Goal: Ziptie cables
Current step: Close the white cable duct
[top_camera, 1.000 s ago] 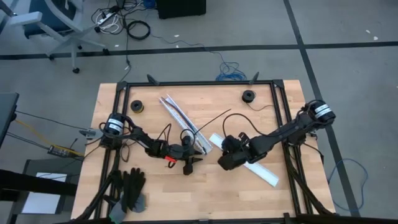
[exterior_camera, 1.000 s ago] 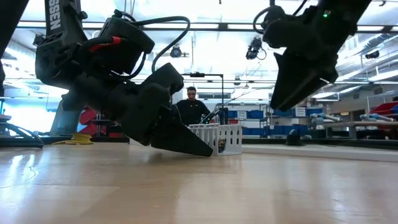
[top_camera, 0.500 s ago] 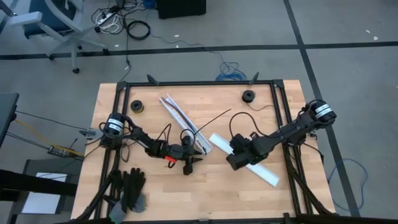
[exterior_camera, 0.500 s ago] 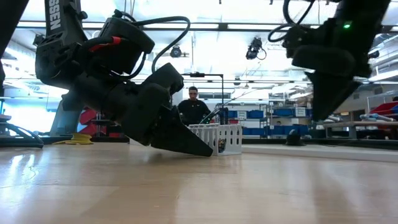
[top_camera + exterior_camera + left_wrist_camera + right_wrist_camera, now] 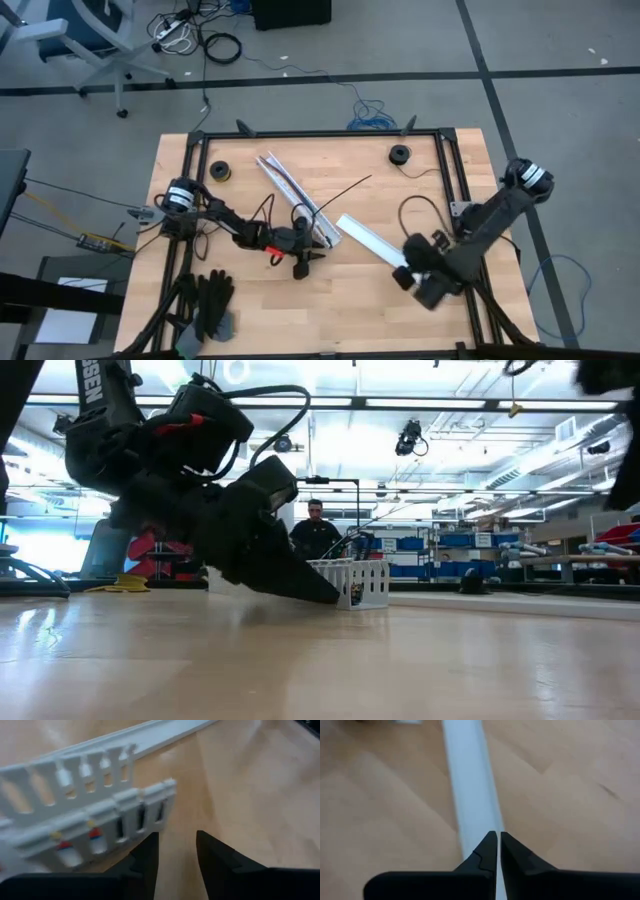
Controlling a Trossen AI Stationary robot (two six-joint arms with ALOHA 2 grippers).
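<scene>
- Readable writing: white letters run down the left arm's upper part in the low view, cut off by the edge of the shot, so I can't make out the word.
- Containers: the white slotted channel (image 5: 95, 815) sits right in front of the left pincer (image 5: 176, 851). Through its slots you can see bits of the cables (image 5: 77, 839), red, yellow and blue, so they're lying inside the channel. In the high view the channel (image 5: 318, 226) is near the middle of the bench (image 5: 340, 310).
- A flat white cover strip (image 5: 368, 240) lies apart from the channel, angled toward the right side of the bench.
- Left pincer (image 5: 305, 258): low over the bench at the channel's near end, tilted gently nose-down in the low view (image 5: 318, 593). Its fingers are a little apart and nothing is between them.
- Right pincer (image 5: 498, 851): fingers pressed together, gripping nothing, pointing down along the white cover strip (image 5: 470, 795). In the high view it's at the strip's near-right end (image 5: 402, 274), arm bent back to the bench's right edge.
- Two small dark spools sit by the far edge, and black gloves (image 5: 208, 300) lie at the near-left corner.
- A person (image 5: 316, 532) stands in the room behind the bench.
</scene>
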